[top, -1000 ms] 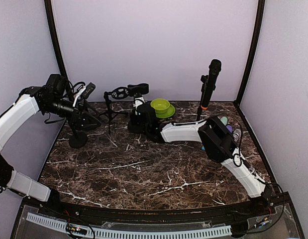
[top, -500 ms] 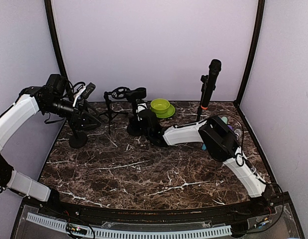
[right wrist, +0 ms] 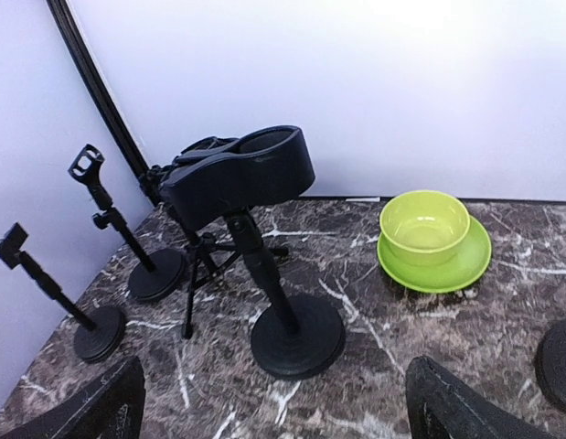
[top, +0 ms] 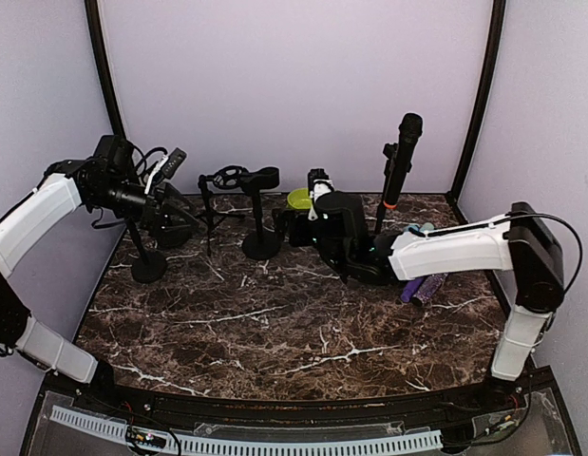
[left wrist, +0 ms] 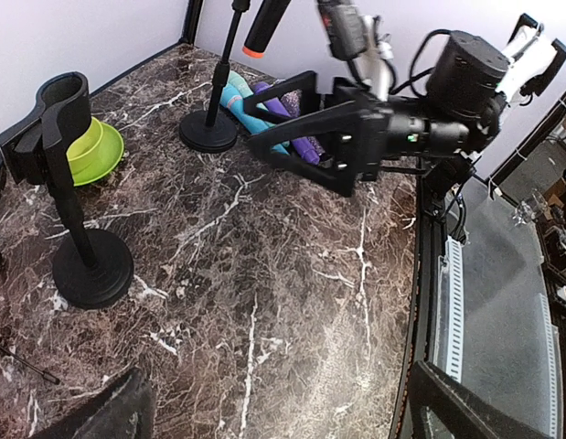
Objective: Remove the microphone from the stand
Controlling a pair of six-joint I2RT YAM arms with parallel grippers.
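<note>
- Since the microphone [top: 400, 157] sits clipped in its stand [left wrist: 209, 131] at the back right of the table, you should treat the right arm as the one to use. It is the nearer arm, and the left arm is well apart at the far left.
- The right gripper [left wrist: 252, 123] has its fingers spread wide with nothing between them. The left gripper [left wrist: 283, 416] is likewise wide open and empty.
- The right gripper faces the empty cradle stand [right wrist: 241, 169] and the back wall, so the microphone lies off to its right, outside the right wrist view. That view shows only a dark sliver at its right edge, probably the stand's base.
- The microphone's long axis is close to upright, with the head on top and the orange-ringed tail just below the clip.
- In my judgement, you need to swing the wrist to the right and raise it to the height of the body. The fingers should then close across the shaft, not along it.
- The lift-out should probably run along that upright axis.
</note>
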